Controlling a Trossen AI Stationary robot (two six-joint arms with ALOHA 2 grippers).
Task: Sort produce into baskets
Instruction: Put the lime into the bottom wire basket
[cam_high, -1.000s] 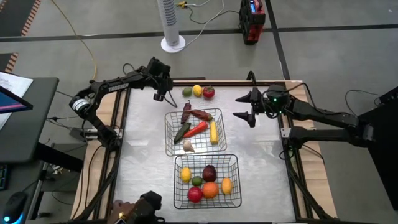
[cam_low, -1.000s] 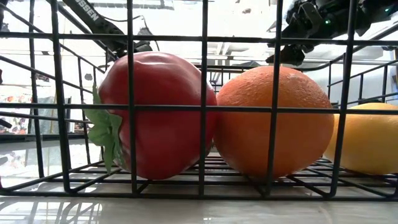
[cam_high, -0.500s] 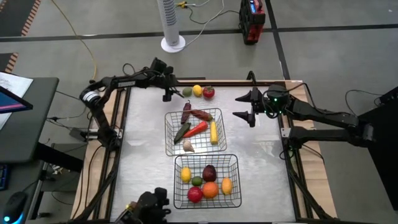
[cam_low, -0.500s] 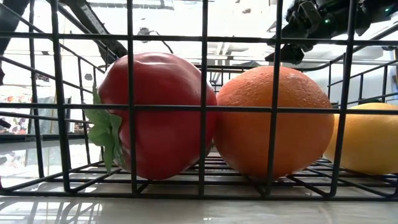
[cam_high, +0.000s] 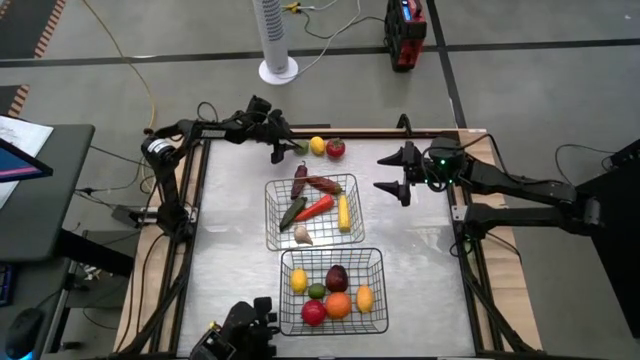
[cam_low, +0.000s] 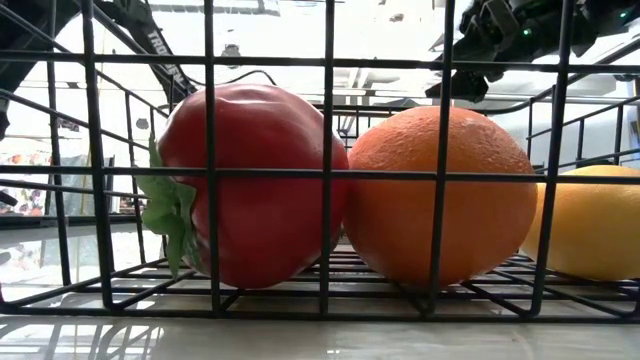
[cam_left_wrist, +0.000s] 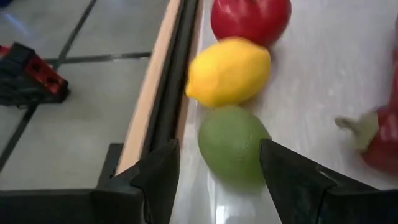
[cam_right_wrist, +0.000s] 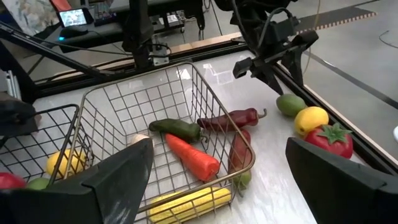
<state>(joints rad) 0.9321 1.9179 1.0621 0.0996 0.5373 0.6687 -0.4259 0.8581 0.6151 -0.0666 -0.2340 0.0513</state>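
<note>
I see left gripper (cam_high: 281, 152) open, straddling lime (cam_left_wrist: 233, 146) at table's 12 o'clock edge | lemon (cam_high: 317, 146), tomato (cam_high: 335, 149) beside it | right gripper (cam_high: 398, 172) open, 2 o'clock

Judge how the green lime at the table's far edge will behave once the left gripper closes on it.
The lime looks rounded and smooth, so it may squirt or roll out of the open left gripper straddling it. It touches the lemon, which would probably get nudged. It seems firm, unlikely to deform.
</note>
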